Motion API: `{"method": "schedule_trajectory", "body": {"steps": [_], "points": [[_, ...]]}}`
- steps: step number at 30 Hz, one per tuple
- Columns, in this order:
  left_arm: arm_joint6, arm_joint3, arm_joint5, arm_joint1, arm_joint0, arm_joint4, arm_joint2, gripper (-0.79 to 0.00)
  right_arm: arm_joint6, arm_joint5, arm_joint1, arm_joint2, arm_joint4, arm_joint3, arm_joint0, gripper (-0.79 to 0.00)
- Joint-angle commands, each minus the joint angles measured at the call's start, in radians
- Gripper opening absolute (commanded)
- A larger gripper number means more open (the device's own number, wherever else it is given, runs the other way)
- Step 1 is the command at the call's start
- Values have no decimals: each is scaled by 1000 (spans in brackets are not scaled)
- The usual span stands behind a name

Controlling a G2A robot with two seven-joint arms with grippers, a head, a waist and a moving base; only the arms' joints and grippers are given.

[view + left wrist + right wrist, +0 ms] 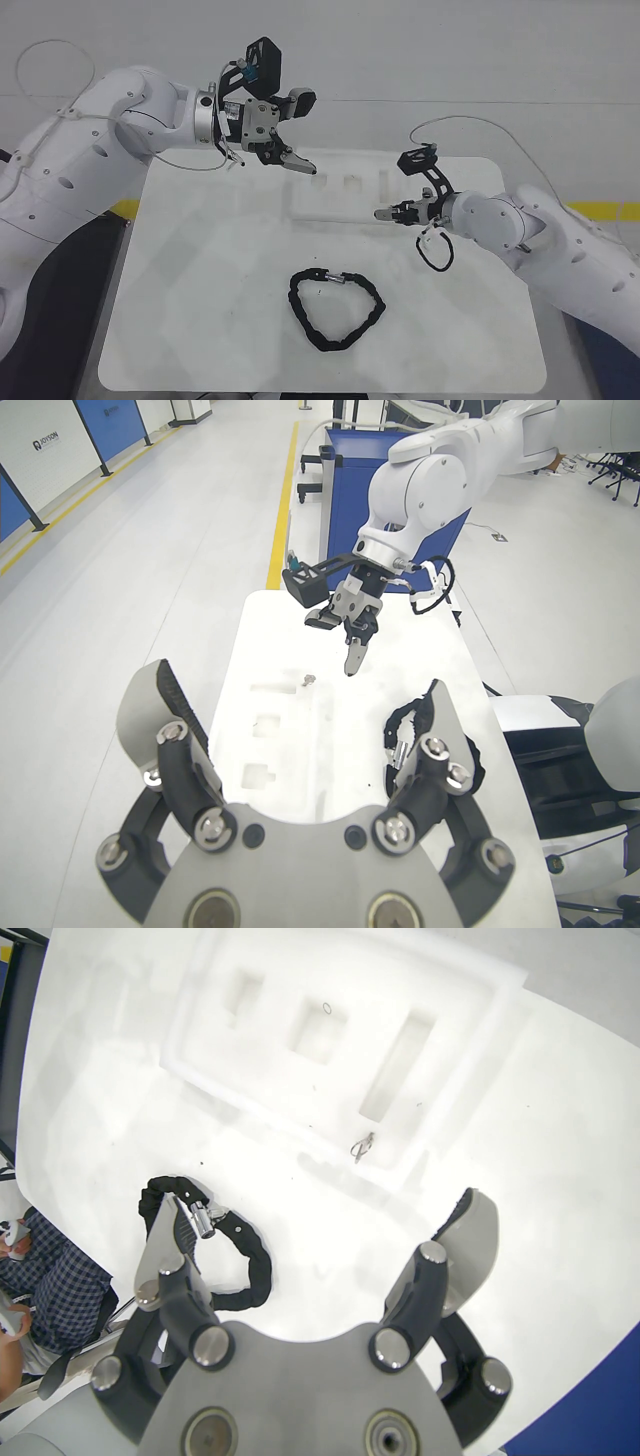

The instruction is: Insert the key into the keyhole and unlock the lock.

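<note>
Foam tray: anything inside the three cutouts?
Only a small ring in the middle cutout; the other two look empty. The key lies on top of the foam tray, beside the long cutout, not inside. Cutout walls hide slivers of floor.

White table [200, 300], foam tray [340, 206] with three recesses; yellow floor line [282, 500]

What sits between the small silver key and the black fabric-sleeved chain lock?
Nothing: in the right wrist view, white foam tray rim and bare table separate key from lock.
</note>
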Motion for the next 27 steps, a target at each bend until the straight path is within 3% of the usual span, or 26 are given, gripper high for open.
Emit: {"method": "schedule_trajectory", "body": {"steps": [1, 16, 27], "points": [[0, 0, 0, 0, 0, 0, 0, 0, 1, -14, -22, -15, -11, 35, 7, 0], [0, 0, 0, 0, 0, 0, 0, 0, 53, -48, -145, -67, -71, 209, 36, 0], [0, 0, 0, 0, 0, 0, 0, 0, 84, -35, -207, -69, -105, 301, 42, -326]]}}
